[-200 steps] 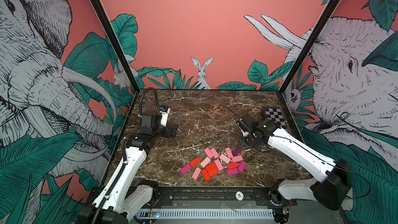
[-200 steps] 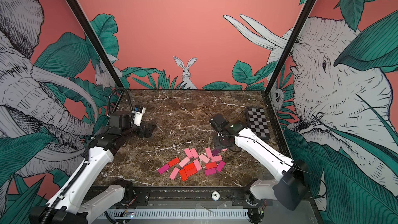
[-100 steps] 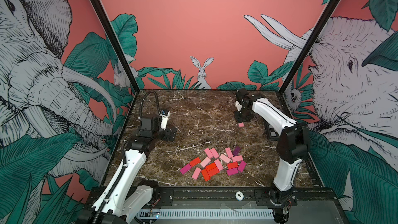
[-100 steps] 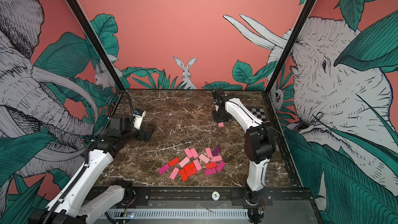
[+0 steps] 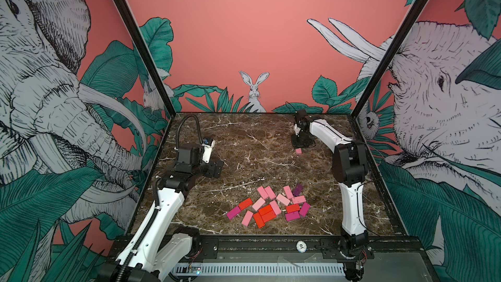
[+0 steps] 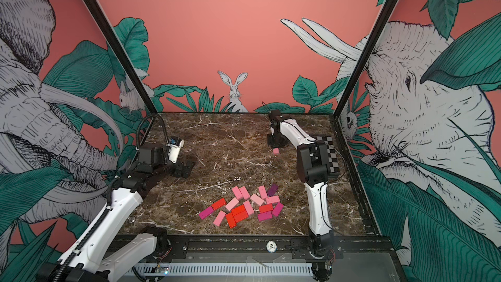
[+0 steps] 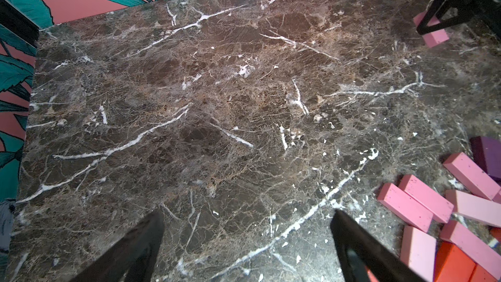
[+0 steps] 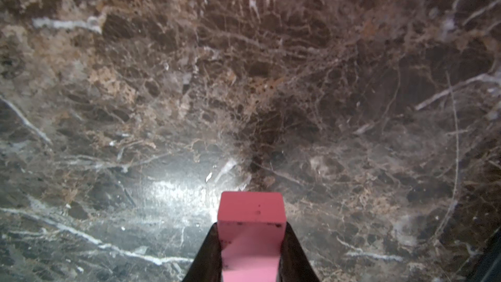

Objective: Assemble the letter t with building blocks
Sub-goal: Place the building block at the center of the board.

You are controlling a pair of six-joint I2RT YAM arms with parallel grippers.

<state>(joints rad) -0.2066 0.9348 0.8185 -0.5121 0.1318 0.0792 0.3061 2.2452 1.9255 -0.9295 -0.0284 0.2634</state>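
Right fingers (image 8: pixel 208 253) clamped on pink block (image 8: pixel 252 210) over far counter (image 8: pixel 244 90); left fingers (image 7: pixel 130 253) spread, empty; lower level, square, then release.

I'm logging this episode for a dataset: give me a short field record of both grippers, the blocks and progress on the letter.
left gripper: open, empty, above the brown marble table
right gripper: shut on a light pink rectangular block, over the table's far side
block-table contact: cannot tell
other blocks: loose pile of building blocks, red, pink, magenta, purple, near the front edge
letter t: no shape laid out yet
also present: black-and-white checkered board at the right edge
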